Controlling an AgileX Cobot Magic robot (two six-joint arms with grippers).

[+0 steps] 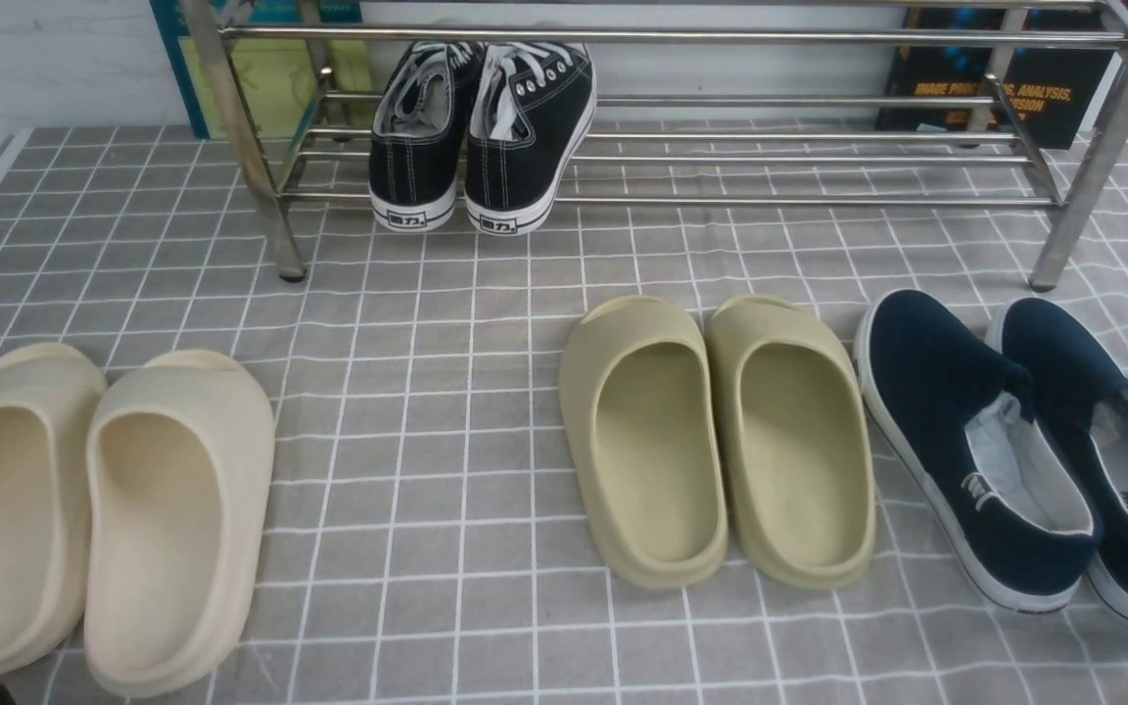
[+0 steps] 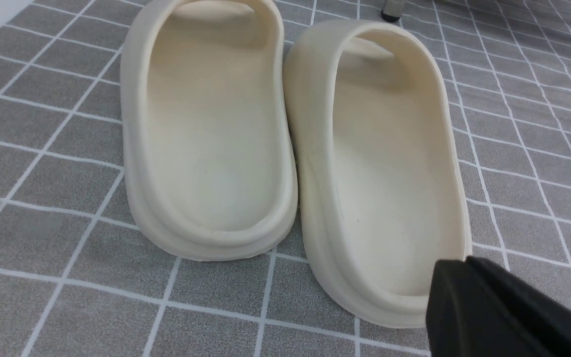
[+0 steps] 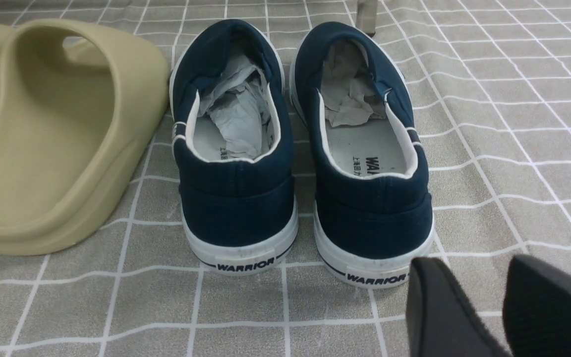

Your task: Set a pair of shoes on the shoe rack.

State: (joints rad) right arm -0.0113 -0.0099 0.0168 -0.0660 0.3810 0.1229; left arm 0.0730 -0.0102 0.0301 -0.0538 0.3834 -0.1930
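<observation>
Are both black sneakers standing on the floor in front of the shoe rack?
No, both sneakers rest on the lower bars of the rack.

Sneakers [image 1: 530,132] blk w/ wht laces, wht stitching & wht soles, blk lettering on the heels. Rack [image 1: 819,201] shiny silver. Floor covering [image 1: 407,548] grey w/ a wht grid. One pr of slides [image 1: 177,519] cream, the other pr of slides [image 1: 789,441] olive-beige. Slip-ons [image 3: 236,203] navy w/ wht trim & soles, dark lettering. L book [image 1: 275,88] teal & yellow-grn; R book [image 1: 1005,83] blk w/ orange lettering & blue glow.
</observation>
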